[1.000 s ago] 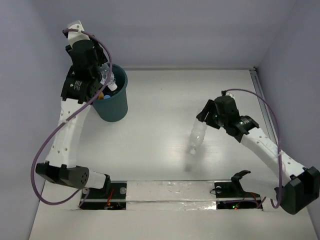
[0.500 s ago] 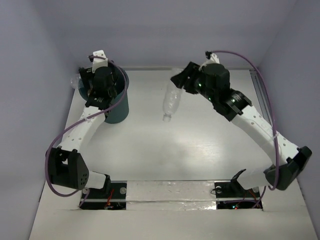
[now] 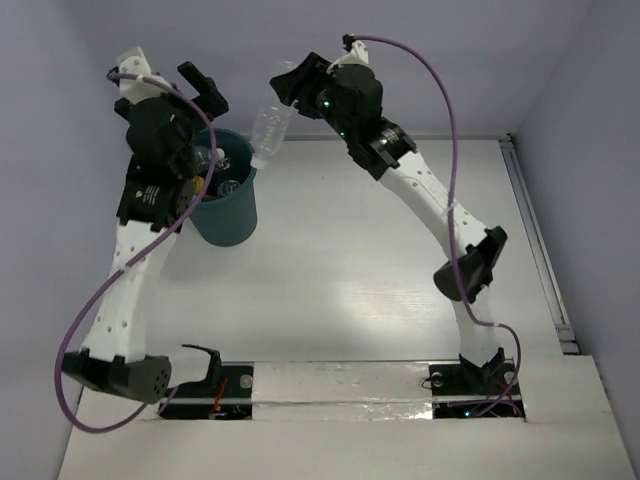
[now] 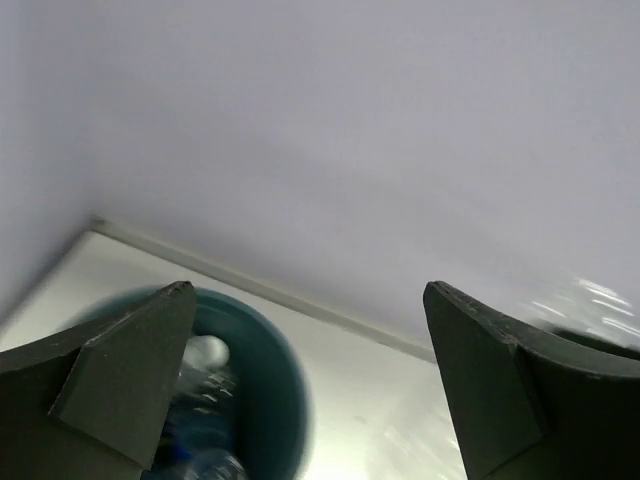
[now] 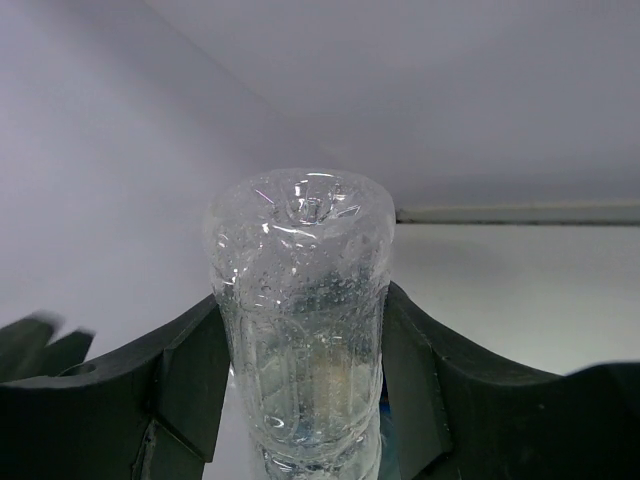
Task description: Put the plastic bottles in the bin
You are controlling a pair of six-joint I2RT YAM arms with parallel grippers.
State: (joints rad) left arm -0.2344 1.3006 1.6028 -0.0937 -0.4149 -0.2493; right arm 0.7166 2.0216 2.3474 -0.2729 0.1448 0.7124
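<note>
Clear plastic bottle (image 3: 266, 124) clamped in right tool (image 5: 305, 400), cap end toward bin (image 3: 232, 215), hanging just off the rim at 3 o'clock, not yet in. Left tool (image 4: 308, 295) spread wide, empty, above bin. Several bottles (image 3: 208, 166) already inside; count hidden. Judged: drop remaining.

The clear plastic bottle (image 3: 266, 128) sits between the fingers of your right gripper (image 3: 284, 98). The round dark teal plastic bin (image 3: 228, 212) stands under your left gripper (image 4: 305, 300), by that bottle's far tip, with other bottles (image 3: 206, 160) inside.
</note>
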